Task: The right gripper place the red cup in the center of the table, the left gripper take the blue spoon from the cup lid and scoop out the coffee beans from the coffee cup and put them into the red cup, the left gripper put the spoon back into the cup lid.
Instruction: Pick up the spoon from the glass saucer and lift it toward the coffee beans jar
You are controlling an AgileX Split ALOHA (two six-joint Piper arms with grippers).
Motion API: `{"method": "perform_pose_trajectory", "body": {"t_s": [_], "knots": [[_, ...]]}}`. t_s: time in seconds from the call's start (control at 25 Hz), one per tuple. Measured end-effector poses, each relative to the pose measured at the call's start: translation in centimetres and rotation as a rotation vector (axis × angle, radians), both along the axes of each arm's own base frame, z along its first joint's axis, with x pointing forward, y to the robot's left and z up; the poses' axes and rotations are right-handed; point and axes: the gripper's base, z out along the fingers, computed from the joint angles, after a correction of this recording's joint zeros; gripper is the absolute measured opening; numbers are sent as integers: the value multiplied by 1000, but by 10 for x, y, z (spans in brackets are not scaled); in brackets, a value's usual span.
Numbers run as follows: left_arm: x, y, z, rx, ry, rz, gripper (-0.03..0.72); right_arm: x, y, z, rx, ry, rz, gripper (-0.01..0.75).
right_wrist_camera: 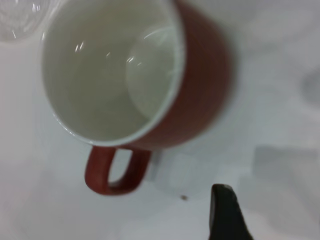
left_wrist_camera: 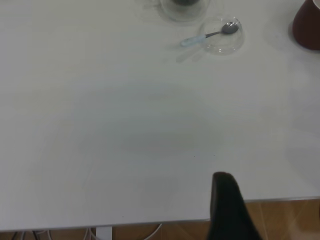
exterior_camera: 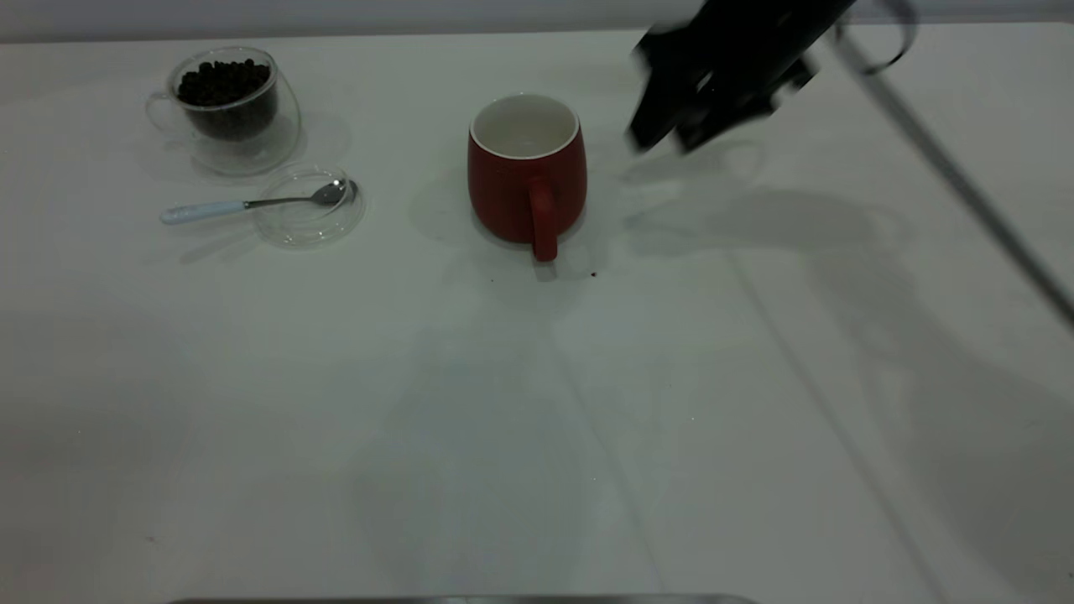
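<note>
Red cup (exterior_camera: 527, 180) stands upright mid-table (exterior_camera: 537, 419), empty; right gripper (exterior_camera: 671, 138) hangs beside it holding nothing, fingers part open. Blue spoon (exterior_camera: 252, 204) rests across cup lid (exterior_camera: 309, 220). I'd bring the left gripper (left_wrist_camera: 227, 210) onto its handle, fingers open.

No legible text, label, brand, number or sign anywhere.

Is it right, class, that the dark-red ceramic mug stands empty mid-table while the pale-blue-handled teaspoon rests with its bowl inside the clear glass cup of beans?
Not quite. The teaspoon's bowl rests in the round glass lid, not the bean cup; the exterior view shows it. The mug is indeed empty.
</note>
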Motion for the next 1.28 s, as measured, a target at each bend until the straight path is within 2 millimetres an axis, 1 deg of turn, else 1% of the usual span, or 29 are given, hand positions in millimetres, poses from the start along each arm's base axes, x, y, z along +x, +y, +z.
{"method": "perform_pose_trajectory", "body": {"t_s": [0.08, 0.16, 0.2, 0.28, 0.36, 0.4, 0.44, 0.52, 0.56, 0.6, 0.68, 0.76, 0.84, 0.92, 1.0, 1.12, 1.2, 1.28], "knots": [[0, 0, 0, 0, 0, 0, 487, 3, -18, 35, 9, -33, 9, 480], [0, 0, 0, -1, 0, 1, 487, 0, -30, 75, 18, -66, 28, 480], [0, 0, 0, -1, 0, 1, 487, -3, -36, 98, 16, -99, 35, 480], [0, 0, 0, -1, 0, 1, 487, -15, -47, 146, 4, -152, 45, 480], [0, 0, 0, -1, 0, 1, 487, -35, -58, 201, -20, -233, 29, 480], [0, 0, 0, -1, 0, 1, 487, -48, -64, 230, -41, -277, 12, 480], [0, 0, 0, -1, 0, 1, 487, -62, -70, 252, -66, -309, -10, 480], [0, 0, 0, -1, 0, 1, 487, -102, -81, 300, -102, -397, -63, 480], [0, 0, 0, -1, 0, 1, 487, -121, -88, 315, -123, -421, -94, 480], [0, 0, 0, -1, 0, 1, 487, -145, -94, 330, -135, -451, -127, 480], [0, 0, 0, -1, 0, 1, 487, -195, -108, 348, -180, -502, -183, 480], [0, 0, 0, -1, 0, 1, 487, -237, -121, 343, -230, -493, -230, 480], [0, 0, 0, -1, 0, 1, 487, -277, -135, 331, -274, -469, -285, 480], [0, 0, 0, -1, 0, 1, 487, -304, -149, 310, -319, -427, -350, 480], [0, 0, 0, -1, 0, 1, 487, -326, -158, 292, -353, -403, -403, 480], [0, 0, 0, -1, 0, 1, 487, -360, -162, 260, -361, -402, -431, 480], [0, 0, 0, -1, 0, 1, 487, -376, -161, 234, -354, -393, -431, 479], [0, 0, 0, -1, 0, 1, 487, -388, -161, 210, -353, -382, -433, 479]]}}
